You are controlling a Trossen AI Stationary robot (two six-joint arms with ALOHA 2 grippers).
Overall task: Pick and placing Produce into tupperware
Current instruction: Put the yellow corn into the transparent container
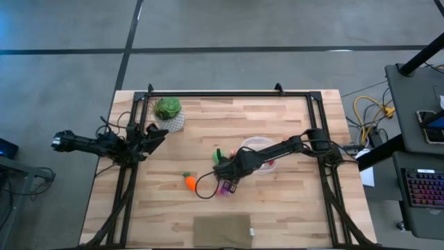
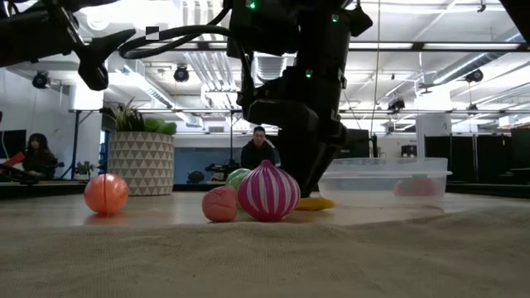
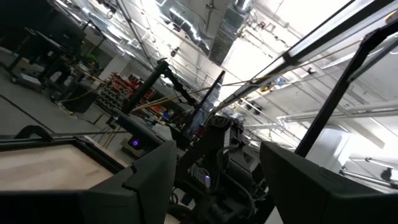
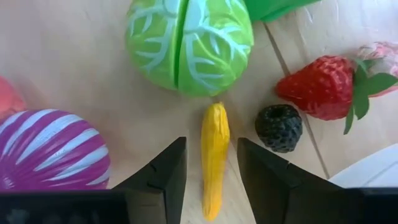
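Observation:
My right gripper (image 4: 211, 165) is open and points down over the produce (image 1: 223, 170). Its fingers stand on either side of a long yellow piece (image 4: 214, 155) that lies on the table, with a gap showing on both sides. Around it lie a green cabbage (image 4: 189, 43), a red strawberry (image 4: 320, 87), a black berry (image 4: 280, 127) and a magenta striped bulb (image 4: 53, 149). An orange carrot (image 1: 189, 182) lies nearer the left. The clear tupperware (image 1: 258, 147) stands just right of the gripper, with red pieces inside. My left gripper (image 1: 158, 133) waits open near the plant pot.
A leafy plant in a white patterned pot (image 1: 168, 114) stands at the far left of the table. A tan cloth (image 1: 222, 230) lies at the near edge. A black frame (image 1: 229, 94) runs along the table's far side. People sit in the room behind (image 2: 261, 149).

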